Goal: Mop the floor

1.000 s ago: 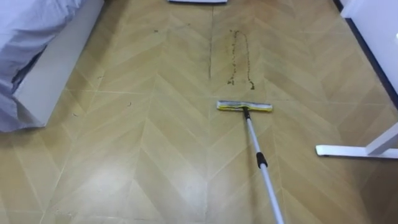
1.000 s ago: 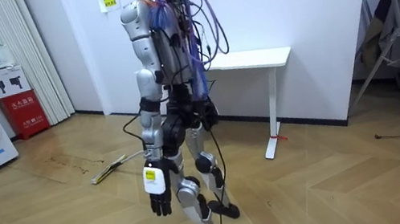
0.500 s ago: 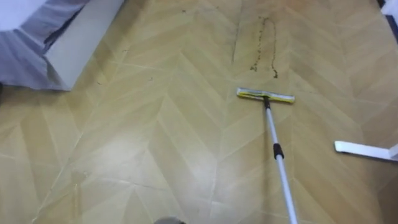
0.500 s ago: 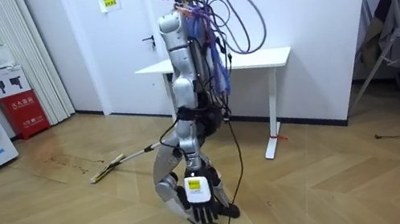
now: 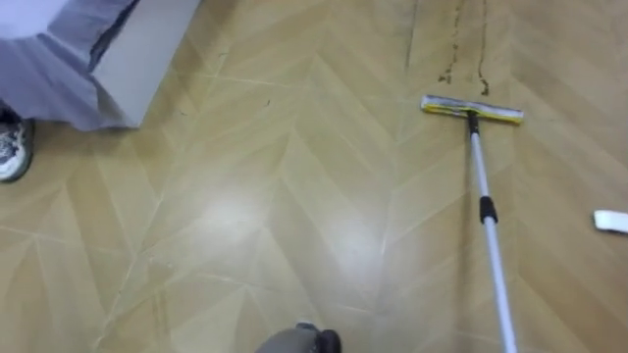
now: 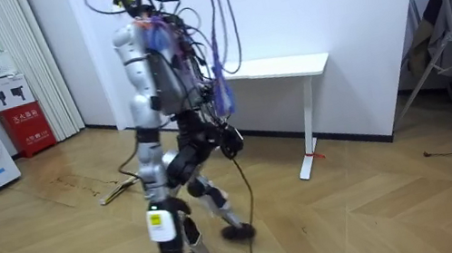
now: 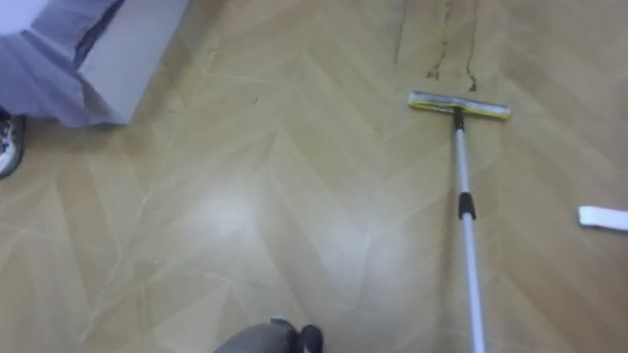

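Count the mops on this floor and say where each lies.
1. The mop slants up from the wood floor, ahead and right of the robot, its head beside the dirt trail, its handle running back toward the robot. The bed on the left might hide another.

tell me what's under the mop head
The mop head lies flat on the wooden floor, with a dark dirt trail just beyond its far edge. Any dirt beneath it is covered by the head.

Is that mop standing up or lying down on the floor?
Neither. The mop slants up from the wooden floor, its head toward the dirt streak, pole rising toward the robot.
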{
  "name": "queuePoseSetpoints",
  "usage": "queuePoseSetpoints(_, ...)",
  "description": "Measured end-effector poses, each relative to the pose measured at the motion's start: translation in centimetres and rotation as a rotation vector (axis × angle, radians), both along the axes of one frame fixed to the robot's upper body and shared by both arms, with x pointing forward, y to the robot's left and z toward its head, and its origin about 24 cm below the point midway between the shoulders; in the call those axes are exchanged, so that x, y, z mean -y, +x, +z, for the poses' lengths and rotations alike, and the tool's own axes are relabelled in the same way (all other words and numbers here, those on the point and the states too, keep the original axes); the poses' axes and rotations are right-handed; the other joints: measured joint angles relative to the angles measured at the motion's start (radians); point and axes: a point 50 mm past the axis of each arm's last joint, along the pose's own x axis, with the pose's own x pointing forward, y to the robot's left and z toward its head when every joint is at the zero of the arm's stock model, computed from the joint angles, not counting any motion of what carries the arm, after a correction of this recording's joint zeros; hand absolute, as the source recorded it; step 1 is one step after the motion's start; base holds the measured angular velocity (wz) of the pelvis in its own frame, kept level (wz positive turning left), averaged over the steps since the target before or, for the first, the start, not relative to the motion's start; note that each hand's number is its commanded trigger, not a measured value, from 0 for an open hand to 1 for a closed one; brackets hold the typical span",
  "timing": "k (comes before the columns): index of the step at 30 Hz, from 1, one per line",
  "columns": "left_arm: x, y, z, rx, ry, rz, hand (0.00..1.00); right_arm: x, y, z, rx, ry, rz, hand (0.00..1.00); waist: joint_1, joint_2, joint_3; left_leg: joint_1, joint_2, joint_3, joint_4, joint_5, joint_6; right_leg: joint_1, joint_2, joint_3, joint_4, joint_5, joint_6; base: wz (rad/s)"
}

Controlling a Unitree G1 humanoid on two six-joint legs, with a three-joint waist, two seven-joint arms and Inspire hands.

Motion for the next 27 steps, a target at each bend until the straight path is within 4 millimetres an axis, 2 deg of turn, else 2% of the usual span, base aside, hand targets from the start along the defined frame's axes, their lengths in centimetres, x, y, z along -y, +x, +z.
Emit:
queuePoseSetpoints(1,0.0,0.1,0.0,0.006,0.007,-0.004,0.0,-0.4,-0.6,-0.1,-0.016,0.006,-0.004,1.0,-0.014,0.005,-0.0041,0.002,-0.001,-0.004,-0.002,-0.003,0.001,-0.027,0.0,-0.008,-0.038,0.003,0.0,0.37)
queuePoseSetpoints(2,0.0,0.3,0.0,0.013,0.021,-0.019,0.0,-1.2,-1.5,-0.3,-0.038,0.021,-0.009,1.0,-0.033,0.009,-0.0074,0.006,-0.002,-0.006,-0.002,-0.019,0.0,-0.067,-0.001,-0.014,-0.15,0.025,-0.01,0.13)
queuePoseSetpoints(3,0.1,0.2,0.0,0.014,0.03,-0.017,0.0,-1.7,-1.6,-0.4,-0.047,0.031,-0.012,1.0,-0.04,0.005,-0.0054,0.01,-0.006,-0.006,0.004,-0.041,-0.004,-0.087,0.003,-0.007,-0.278,0.066,-0.014,0.0)
queuePoseSetpoints(4,0.3,0.2,0.0,0.014,0.032,-0.018,0.0,-1.8,-1.5,-0.5,-0.049,0.034,-0.013,1.0,-0.04,0.003,-0.0023,0.013,-0.005,-0.009,0.012,-0.055,-0.007,-0.096,0.01,-0.006,-0.31,0.105,-0.021,-0.07)
queuePoseSetpoints(5,0.8,0.1,-0.2,0.01,0.027,-0.017,0.0,-1.8,-1.5,-0.4,-0.064,0.031,-0.007,1.0,-0.032,0.004,-0.0033,0.02,-0.005,-0.025,0.03,-0.077,-0.016,-0.089,0.017,-0.013,-0.322,0.138,-0.033,-0.06)
queuePoseSetpoints(6,1.1,-0.1,-0.3,0.002,0.019,-0.012,0.0,-1.4,-0.7,-0.4,-0.059,0.017,0.003,1.0,-0.026,0.008,-0.0027,0.023,0.004,-0.034,0.061,-0.1,-0.031,-0.072,0.019,-0.032,-0.32,0.154,-0.048,-0.08)
queuePoseSetpoints(7,1.1,-0.2,-0.3,0.0,0.016,-0.001,0.0,-1.2,0.0,-0.3,-0.051,0.009,0.009,1.0,-0.02,0.012,-0.0025,0.022,0.015,-0.034,0.084,-0.11,-0.044,-0.061,0.022,-0.046,-0.314,0.15,-0.058,-0.16)
queuePoseSetpoints(8,0.9,-0.2,-0.2,0.0,0.018,0.012,0.0,-0.7,1.7,-0.1,-0.028,-0.01,0.029,1.0,0.002,0.009,0.0024,0.016,0.037,-0.027,0.144,-0.122,-0.066,-0.043,0.031,-0.065,-0.299,0.127,-0.07,-0.21)
queuePoseSetpoints(9,0.7,-0.1,-0.2,0.0,0.023,0.01,0.0,0.3,3.9,0.3,0.003,-0.037,0.043,1.0,0.02,0.0,0.0067,0.007,0.054,-0.008,0.204,-0.124,-0.074,-0.031,0.035,-0.072,-0.277,0.092,-0.083,-0.17)
queuePoseSetpoints(10,0.6,-0.1,-0.1,-0.001,0.026,0.005,0.0,0.9,5.4,0.6,0.026,-0.054,0.062,1.0,0.023,-0.002,0.0079,-0.003,0.064,0.004,0.236,-0.12,-0.08,-0.03,0.037,-0.072,-0.264,0.075,-0.086,-0.05)
queuePoseSetpoints(11,0.4,0.1,-0.1,0.002,0.031,0.009,0.0,2.3,8.5,1.6,0.092,-0.098,0.085,1.0,0.033,-0.006,0.0115,-0.03,0.079,0.019,0.311,-0.105,-0.105,-0.03,0.038,-0.072,-0.235,0.048,-0.09,-0.04)
queuePoseSetpoints(12,0.1,0.3,0.0,0.005,0.039,-0.001,0.0,3.3,11.4,2.6,0.166,-0.138,0.119,1.0,0.05,-0.023,0.022,-0.061,0.095,0.028,0.39,-0.077,-0.139,-0.025,0.046,-0.066,-0.211,0.023,-0.094,-0.06)
queuePoseSetpoints(13,-0.1,0.3,0.1,0.005,0.044,-0.005,0.0,3.7,12.5,3.1,0.198,-0.154,0.13,1.0,0.059,-0.025,0.0235,-0.078,0.104,0.03,0.43,-0.053,-0.153,-0.019,0.049,-0.067,-0.203,0.013,-0.098,-0.09)
queuePoseSetpoints(14,-0.6,0.3,0.2,0.004,0.057,-0.003,0.0,4.1,14.8,3.9,0.272,-0.171,0.153,1.0,0.079,-0.037,0.0236,-0.109,0.116,0.028,0.457,-0.045,-0.149,-0.012,0.061,-0.062,-0.195,-0.003,-0.099,0.08)
queuePoseSetpoints(15,-1.1,0.3,0.3,0.005,0.07,-0.005,0.0,4.1,16.9,4.6,0.351,-0.17,0.158,1.0,0.087,-0.042,0.0257,-0.146,0.128,0.02,0.403,-0.061,-0.135,-0.004,0.071,-0.062,-0.195,-0.015,-0.1,0.16)
queuePoseSetpoints(16,-1.3,0.4,0.4,0.005,0.075,-0.007,0.0,4.0,17.6,4.8,0.382,-0.164,0.158,1.0,0.096,-0.044,0.0269,-0.167,0.133,0.021,0.361,-0.062,-0.135,0.001,0.075,-0.061,-0.196,-0.021,-0.096,0.29)
queuePoseSetpoints(17,-1.6,0.3,0.5,0.003,0.08,-0.008,0.0,4.0,18.3,5.1,0.421,-0.159,0.138,1.0,0.112,-0.047,0.028,-0.197,0.132,0.014,0.248,-0.056,-0.14,0.02,0.077,-0.061,-0.198,-0.039,-0.088,0.34)
queuePoseSetpoints(18,-1.6,0.1,0.5,-0.002,0.076,-0.009,0.0,3.6,18.1,4.8,0.426,-0.14,0.11,1.0,0.117,-0.045,0.0269,-0.209,0.131,0.01,0.134,-0.018,-0.125,0.051,0.079,-0.062,-0.204,-0.062,-0.079,0.36)
queuePoseSetpoints(19,-1.6,-0.2,0.4,-0.009,0.072,-0.009,0.0,3.3,17.7,4.5,0.42,-0.124,0.096,1.0,0.117,-0.049,0.0257,-0.213,0.129,0.012,0.11,0.015,-0.114,0.067,0.074,-0.059,-0.205,-0.077,-0.073,0.46)
queuePoseSetpoints(20,-1.4,-0.7,0.3,-0.023,0.054,-0.008,0.0,3.0,16.1,3.7,0.397,-0.091,0.046,1.0,0.113,-0.053,0.0188,-0.202,0.123,0.024,0.095,0.04,-0.093,0.097,0.067,-0.055,-0.213,-0.104,-0.057,0.67)
queuePoseSetpoints(21,-1.1,-0.7,0.2,-0.028,0.031,-0.012,0.0,3.0,14.0,3.0,0.36,-0.074,-0.001,1.0,0.106,-0.051,0.0181,-0.185,0.117,0.049,0.096,0.027,-0.054,0.114,0.06,-0.032,-0.214,-0.121,-0.038,0.68)
queuePoseSetpoints(22,-0.8,-0.5,0.2,-0.024,0.02,-0.017,0.0,3.1,12.8,2.7,0.334,-0.074,-0.021,1.0,0.108,-0.049,0.0187,-0.177,0.114,0.058,0.099,0.017,-0.041,0.119,0.06,-0.01,-0.208,-0.123,-0.034,0.48)
queuePoseSetpoints(23,-0.2,-0.4,0.0,-0.022,0.003,-0.023,0.0,3.3,10.6,2.3,0.271,-0.081,-0.048,1.0,0.109,-0.044,0.018,-0.156,0.103,0.068,0.104,-0.008,-0.026,0.118,0.054,0.017,-0.172,-0.107,-0.007,0.14)
queuePoseSetpoints(24,0.3,-0.2,-0.1,-0.019,-0.007,-0.027,0.0,3.4,8.0,1.8,0.205,-0.086,-0.059,1.0,0.102,-0.039,0.0168,-0.127,0.089,0.078,0.105,-0.035,-0.015,0.114,0.041,0.018,-0.115,-0.078,0.017,0.04)
queuePoseSetpoints(25,0.4,-0.1,-0.1,-0.014,-0.011,-0.025,0.0,3.2,6.5,1.5,0.168,-0.082,-0.06,1.0,0.097,-0.035,0.014,-0.113,0.082,0.078,0.105,-0.05,-0.013,0.11,0.037,0.019,-0.083,-0.054,0.02,0.0)
queuePoseSetpoints(26,0.6,0.2,-0.1,0.008,-0.016,-0.012,0.0,2.8,3.6,1.1,0.093,-0.083,-0.061,1.0,0.086,-0.023,0.0073,-0.087,0.078,0.074,0.105,-0.076,-0.007,0.096,0.029,0.019,-0.025,0.01,0.024,-0.05)
queuePoseSetpoints(27,0.6,0.5,-0.1,0.03,-0.01,-0.01,0.0,2.0,1.3,0.7,0.034,-0.07,-0.068,1.0,0.068,-0.015,0.0054,-0.065,0.076,0.06,0.098,-0.095,-0.008,0.066,0.03,0.024,0.024,0.05,0.023,-0.13)
